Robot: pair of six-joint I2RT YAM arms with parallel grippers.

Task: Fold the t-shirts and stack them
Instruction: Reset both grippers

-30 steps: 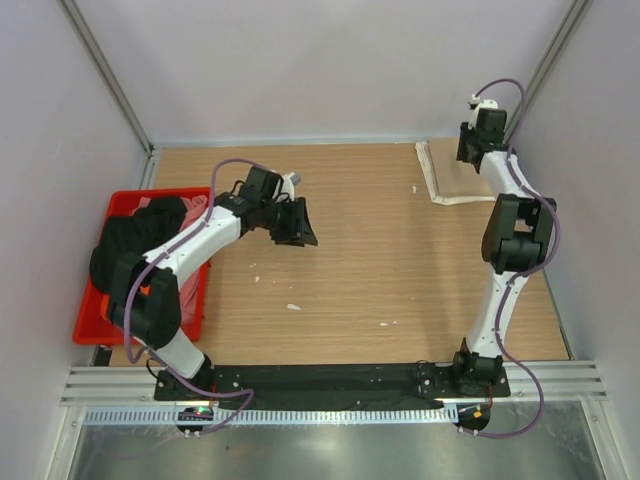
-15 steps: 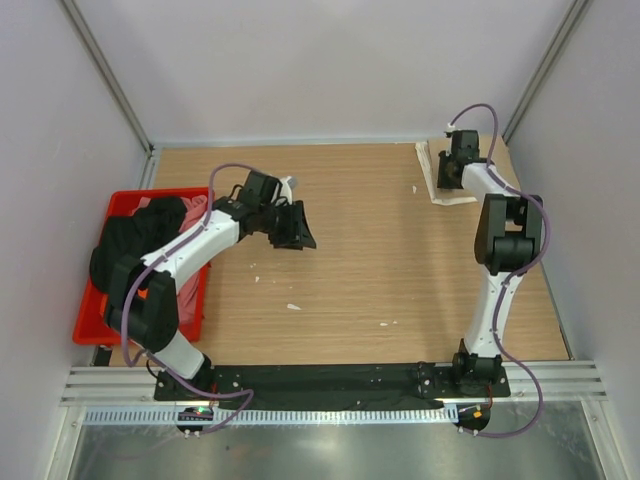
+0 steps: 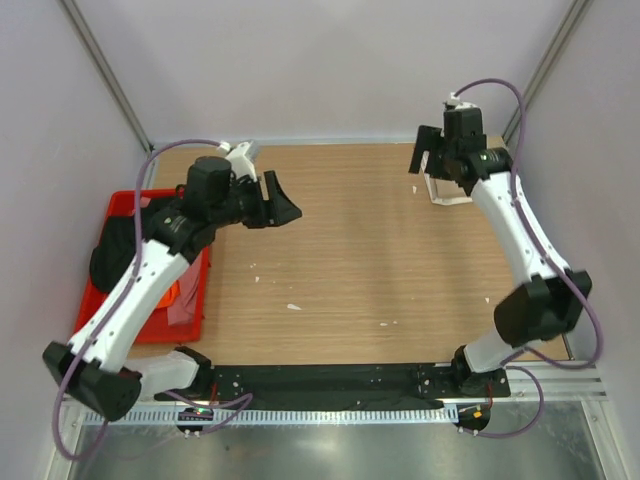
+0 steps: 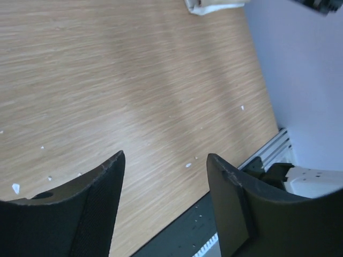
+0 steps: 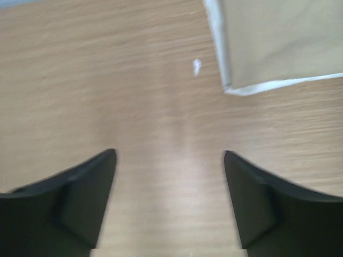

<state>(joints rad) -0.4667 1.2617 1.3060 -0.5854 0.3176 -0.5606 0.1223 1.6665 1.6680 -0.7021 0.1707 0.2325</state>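
Observation:
A folded tan t-shirt [image 5: 278, 43] lies on top of a folded cream-white t-shirt [image 5: 215, 37] at the table's back right corner. In the top view this stack [image 3: 450, 193] is mostly covered by my right arm. My right gripper [image 5: 170, 158] is open and empty over bare wood just left of the stack, and the top view shows the right gripper [image 3: 420, 152] there too. My left gripper [image 3: 283, 200] hovers open and empty over the table, right of the red bin. In the wrist view the left gripper [image 4: 166, 158] has wood and part of the black base rail between its fingers. A black t-shirt [image 3: 112, 255] and orange cloth [image 3: 168, 296] lie in the bin.
The red plastic bin [image 3: 120, 203] sits at the table's left edge. Small white flecks [image 3: 293, 307] dot the wooden table [image 3: 350, 260]. Grey walls close in the back and both sides. A black base rail [image 3: 330, 378] runs along the near edge.
My right gripper has come off the stack toward the left and opened wider. The left arm has risen and swung back toward the bin, its jaws wider too.

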